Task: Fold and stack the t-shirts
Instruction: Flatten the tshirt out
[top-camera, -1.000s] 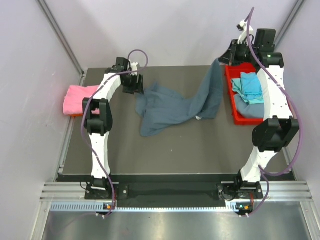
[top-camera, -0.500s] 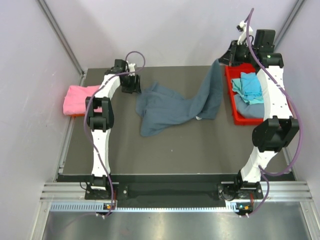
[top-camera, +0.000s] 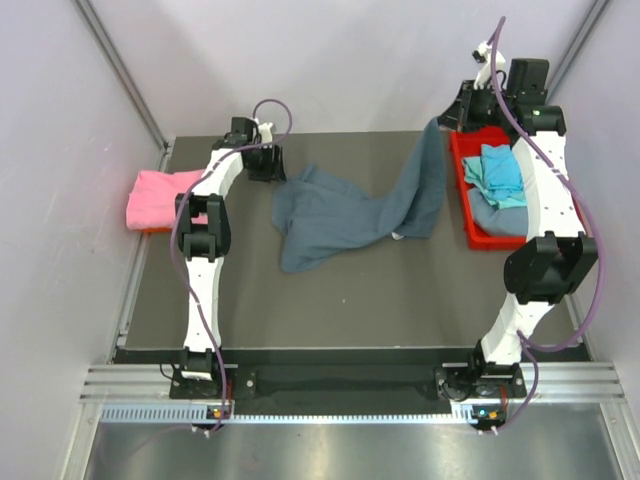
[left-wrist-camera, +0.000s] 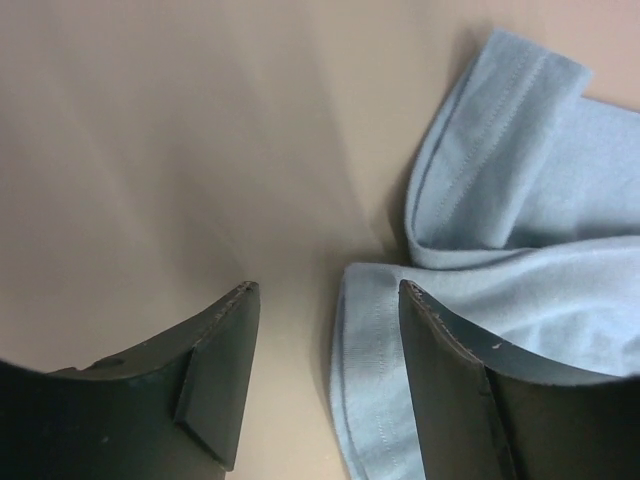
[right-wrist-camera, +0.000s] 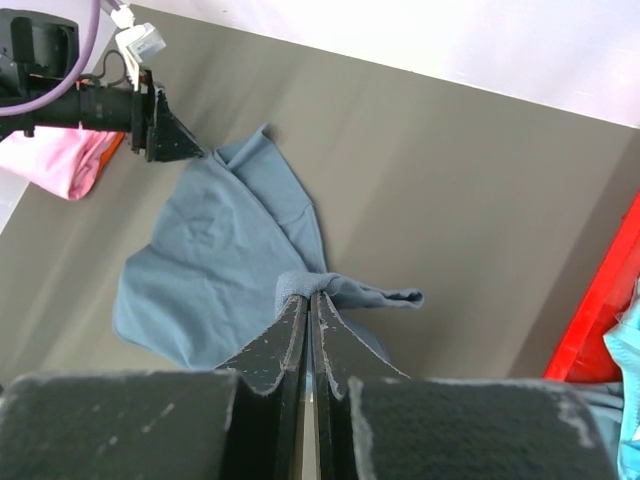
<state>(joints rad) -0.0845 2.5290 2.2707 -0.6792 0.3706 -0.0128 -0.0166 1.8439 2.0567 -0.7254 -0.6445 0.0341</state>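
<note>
We begin with the table (top-camera: 380, 290), a dark flat surface that carries all the cloth. The left arm (top-camera: 200, 250) reaches to the far left part of the table, and the right arm (top-camera: 545, 200) reaches over the far right corner. The slate blue-grey t-shirt (top-camera: 340, 215) lies crumpled across the middle of the far half. Its left part rests flat on the table, and its right part rises as a drawn-up strip toward the right arm. The red bin (top-camera: 462, 190) stands at the right edge of the table, just beside that strip. Inside the bin a second blue-grey t-shirt (top-camera: 495, 215) lies at the bottom, with the turquoise t-shirt (top-camera: 497, 172) on top of it. The pink t-shirt (top-camera: 155, 195) sits folded at the left edge of the table, well apart from the others. The right jaws are pinched together on a bunched fold of the slate blue-grey t-shirt and hold it above the table. The left jaws stand apart at medium width, low over the table at the shirt's far left hem. They grip nothing, and a stitched edge of the cloth lies in the gap beneath them.
</note>
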